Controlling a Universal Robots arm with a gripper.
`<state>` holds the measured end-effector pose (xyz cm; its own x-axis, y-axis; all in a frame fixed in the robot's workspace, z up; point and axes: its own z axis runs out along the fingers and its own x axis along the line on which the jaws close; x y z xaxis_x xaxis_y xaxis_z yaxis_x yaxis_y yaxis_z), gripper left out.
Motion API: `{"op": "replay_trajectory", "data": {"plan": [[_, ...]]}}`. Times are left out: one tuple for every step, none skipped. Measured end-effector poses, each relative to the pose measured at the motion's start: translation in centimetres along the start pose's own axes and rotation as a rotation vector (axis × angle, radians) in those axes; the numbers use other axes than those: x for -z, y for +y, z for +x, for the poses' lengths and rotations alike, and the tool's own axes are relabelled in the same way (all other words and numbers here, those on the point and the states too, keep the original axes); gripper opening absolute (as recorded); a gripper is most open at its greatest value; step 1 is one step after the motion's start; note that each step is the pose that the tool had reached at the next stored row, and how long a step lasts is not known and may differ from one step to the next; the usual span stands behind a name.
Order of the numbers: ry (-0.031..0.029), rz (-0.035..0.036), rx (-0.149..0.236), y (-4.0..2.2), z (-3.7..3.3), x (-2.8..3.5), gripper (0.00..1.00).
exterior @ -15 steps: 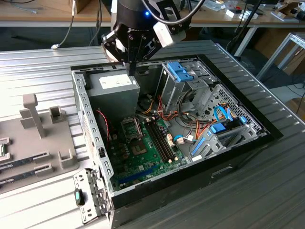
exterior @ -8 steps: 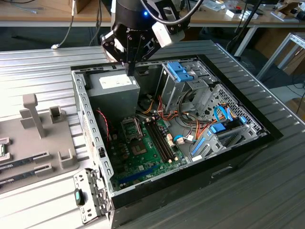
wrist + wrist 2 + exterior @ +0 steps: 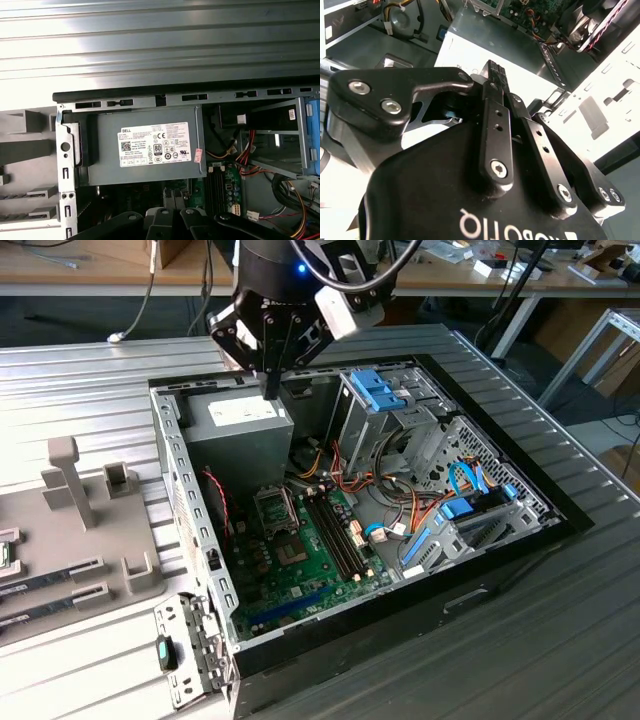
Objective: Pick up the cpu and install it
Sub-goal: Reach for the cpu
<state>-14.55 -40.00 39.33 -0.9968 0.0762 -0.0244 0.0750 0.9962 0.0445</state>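
A ribbed grey metal worktop (image 3: 560, 640) carries an open black computer case (image 3: 470, 592). In the case's corner lies a grey metal power-supply box (image 3: 240, 435). The black claw (image 3: 270, 388) hangs at that box's edge with its fingers clenched together. The dark metal socket frame (image 3: 274, 506) sits well apart from it on the green board. The small silver-topped cpu is too small to place, but the claw does not pinch it. Doing this well, I judge, means a level wrist and keeping clear of the loose cables (image 3: 400, 505).

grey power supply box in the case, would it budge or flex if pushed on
The grey metal power-supply box likely won't budge: it sits wedged in the black computer case's corner. Sheet metal, so probably stiff and heavy for its size. Its flat top with the white label looks smooth, perhaps slippery.
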Motion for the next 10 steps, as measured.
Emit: {"op": "replay_trajectory", "data": {"plan": [[0.0000,0.0000,0.000,0.00,0.03,0.00,0.11],[0.0000,0.0000,0.000,0.00,0.06,0.00,0.11],[0.0000,0.0000,0.000,-0.01,0.13,0.00,0.11],[0.0000,0.0000,0.000,-0.01,0.18,0.01,0.11],[0.0000,0.0000,0.000,-0.02,0.22,0.01,0.11],[0.0000,0.0000,0.000,-0.02,0.25,0.00,0.11],[-0.0001,0.0000,0.000,-0.02,0.30,0.01,0.11],[0.0000,0.0000,0.000,-0.03,0.33,0.01,0.11],[0.0000,0.0000,0.000,-0.03,0.38,0.01,0.11],[0.0000,0.0001,0.000,-0.03,0.41,0.01,0.11]]}}
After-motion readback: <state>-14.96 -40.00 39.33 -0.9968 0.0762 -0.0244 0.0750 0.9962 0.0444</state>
